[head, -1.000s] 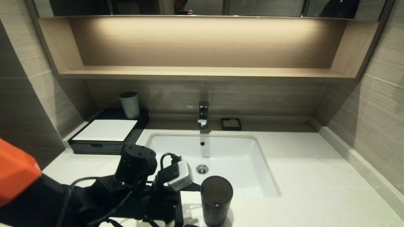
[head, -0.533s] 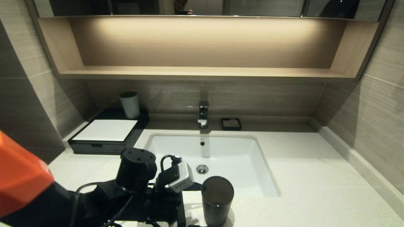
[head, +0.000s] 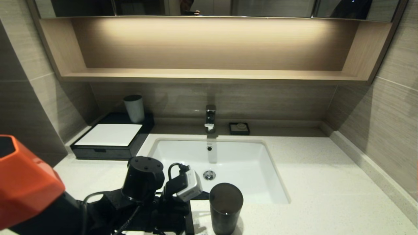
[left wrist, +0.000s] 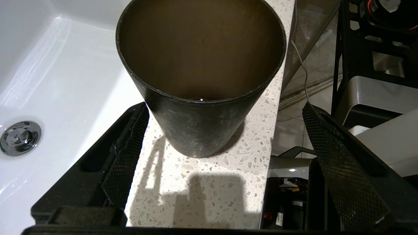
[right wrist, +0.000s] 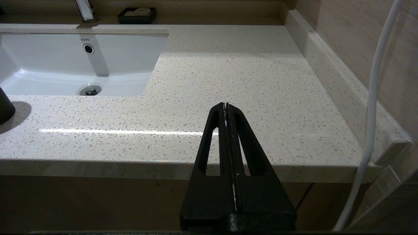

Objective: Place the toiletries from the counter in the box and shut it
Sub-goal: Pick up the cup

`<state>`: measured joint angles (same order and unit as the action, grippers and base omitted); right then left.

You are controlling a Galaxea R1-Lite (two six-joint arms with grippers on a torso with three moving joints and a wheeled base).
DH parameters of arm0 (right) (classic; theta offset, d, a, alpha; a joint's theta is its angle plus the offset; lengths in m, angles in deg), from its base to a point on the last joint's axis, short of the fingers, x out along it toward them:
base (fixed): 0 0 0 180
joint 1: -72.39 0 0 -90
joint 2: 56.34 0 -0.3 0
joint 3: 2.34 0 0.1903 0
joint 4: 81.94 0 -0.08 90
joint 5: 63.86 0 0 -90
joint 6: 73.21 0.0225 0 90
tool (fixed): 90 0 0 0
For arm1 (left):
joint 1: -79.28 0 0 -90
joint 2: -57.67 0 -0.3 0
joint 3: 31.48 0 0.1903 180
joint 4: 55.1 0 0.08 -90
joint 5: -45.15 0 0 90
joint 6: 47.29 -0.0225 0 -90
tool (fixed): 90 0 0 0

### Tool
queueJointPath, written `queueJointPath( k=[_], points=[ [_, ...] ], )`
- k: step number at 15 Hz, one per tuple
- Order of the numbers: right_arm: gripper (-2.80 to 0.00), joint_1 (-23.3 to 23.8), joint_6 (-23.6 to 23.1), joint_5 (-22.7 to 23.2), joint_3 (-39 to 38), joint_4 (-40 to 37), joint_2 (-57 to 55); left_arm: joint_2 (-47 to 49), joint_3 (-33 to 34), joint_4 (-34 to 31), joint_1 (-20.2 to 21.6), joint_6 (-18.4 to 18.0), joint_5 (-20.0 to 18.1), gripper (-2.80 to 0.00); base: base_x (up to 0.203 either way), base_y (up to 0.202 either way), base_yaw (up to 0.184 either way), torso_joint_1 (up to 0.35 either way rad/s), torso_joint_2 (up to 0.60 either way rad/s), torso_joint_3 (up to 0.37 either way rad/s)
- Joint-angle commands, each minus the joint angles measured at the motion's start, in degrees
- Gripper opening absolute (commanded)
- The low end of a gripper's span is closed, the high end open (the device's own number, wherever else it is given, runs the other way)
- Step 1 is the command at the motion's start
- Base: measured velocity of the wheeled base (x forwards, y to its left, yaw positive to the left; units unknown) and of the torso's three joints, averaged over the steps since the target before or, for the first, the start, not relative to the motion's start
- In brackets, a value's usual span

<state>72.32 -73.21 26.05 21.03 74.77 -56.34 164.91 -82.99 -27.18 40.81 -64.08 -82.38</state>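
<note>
A bar of soap shows in the black soap dish. The black box (head: pixel 137 138) with its white top panel sits at the counter's back left, its drawer front flush. My left gripper (head: pixel 191 225) is low over the counter's (head: pixel 310 182) front edge, left of the tall dark cup (head: pixel 225 207). In the left wrist view the left gripper (left wrist: pixel 223 111) is open and empty, with the dark cup (left wrist: pixel 199 81) standing just ahead between its fingers (left wrist: pixel 125 156). My right gripper (right wrist: pixel 225 106) is shut and empty, in front of the counter's (right wrist: pixel 245 71) right part, and is out of the head view.
A white sink (head: pixel 183 153) is set in the middle, with a faucet (head: pixel 210 117) behind it. A black soap dish (head: pixel 239 128) sits at the back. A white cup (head: pixel 134 107) stands on the box's far end. A wooden shelf (head: pixel 209 73) hangs above.
My left arm has shifted a little to the right, closer to the dark cup. Nothing was taken hold of or let go.
</note>
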Motion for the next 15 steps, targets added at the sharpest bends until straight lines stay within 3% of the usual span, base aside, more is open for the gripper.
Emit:
queueJointPath(
  k=[1, 8, 15],
  points=[
    [-2.80, -0.01, 0.00, 0.01, -0.09, 0.01, 0.00, 0.43, 0.01, 0.48, -0.19, -0.18, 0.97, 0.00, 0.000, 0.000, 0.000, 0.000, 0.00, 0.000],
    [-2.80, -0.01, 0.00, 0.01, -0.09, 0.01, 0.00, 3.61, 1.84, 10.61, -0.64, 2.01, 1.75, 0.00, 0.000, 0.000, 0.000, 0.000, 0.00, 0.000],
    [-2.80, -0.01, 0.00, 0.01, -0.01, 0.01, 0.00, 4.94, 1.94, 12.95, -1.20, 2.55, 2.63, 0.00, 0.000, 0.000, 0.000, 0.000, 0.00, 0.000]
  ],
)
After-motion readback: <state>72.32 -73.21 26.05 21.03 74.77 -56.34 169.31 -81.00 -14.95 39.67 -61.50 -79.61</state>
